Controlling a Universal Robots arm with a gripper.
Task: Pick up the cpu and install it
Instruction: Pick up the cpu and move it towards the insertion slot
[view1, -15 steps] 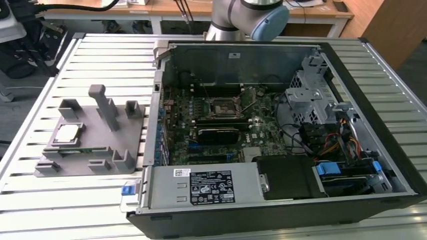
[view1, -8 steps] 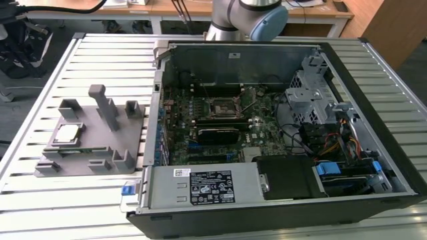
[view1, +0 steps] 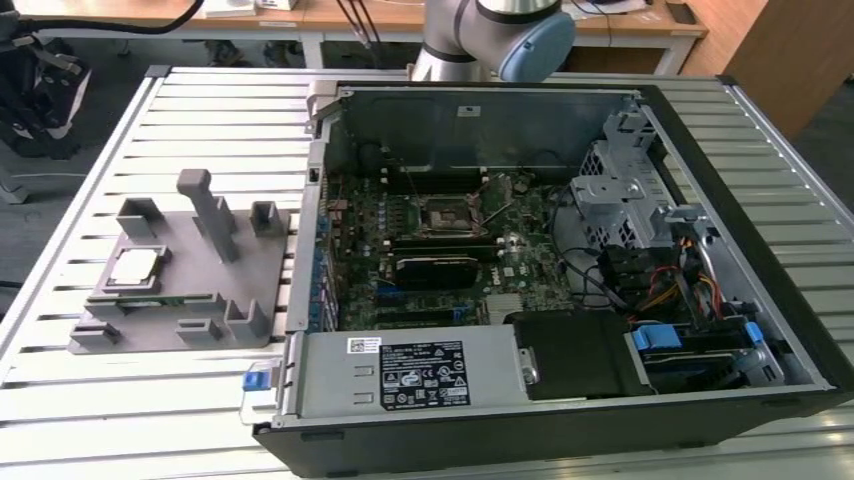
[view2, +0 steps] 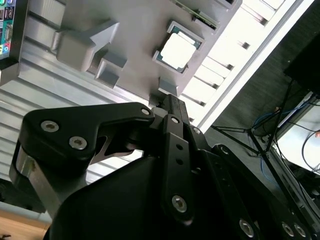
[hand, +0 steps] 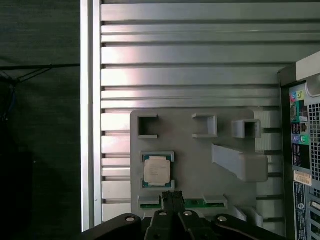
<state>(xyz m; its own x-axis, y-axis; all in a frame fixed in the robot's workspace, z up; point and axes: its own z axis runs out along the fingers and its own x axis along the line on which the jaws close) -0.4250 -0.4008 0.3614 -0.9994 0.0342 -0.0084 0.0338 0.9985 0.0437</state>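
Note:
The cpu (view1: 134, 266), a small square chip with a pale metal top, lies flat in a recess of the grey fixture block (view1: 200, 280) on the slatted table, at the exterior view's left. Both wrist views look down on the cpu (hand: 157, 171) (view2: 176, 50) from well above. My gripper (hand: 172, 196) (view2: 167, 99) hangs over the fixture's edge beside the chip, its black fingers pressed together with nothing between them. The black socket frame (view1: 445, 213) sits on the motherboard inside the open computer case (view1: 747, 180).
The fixture block (hand: 195, 160) carries upright posts and a wedge (hand: 240, 162). The case's rear ports (hand: 302, 150) stand close beside it. Drive cage and cables (view1: 654, 250) crowd the case's right side. The table edge (hand: 90, 125) drops off to dark floor.

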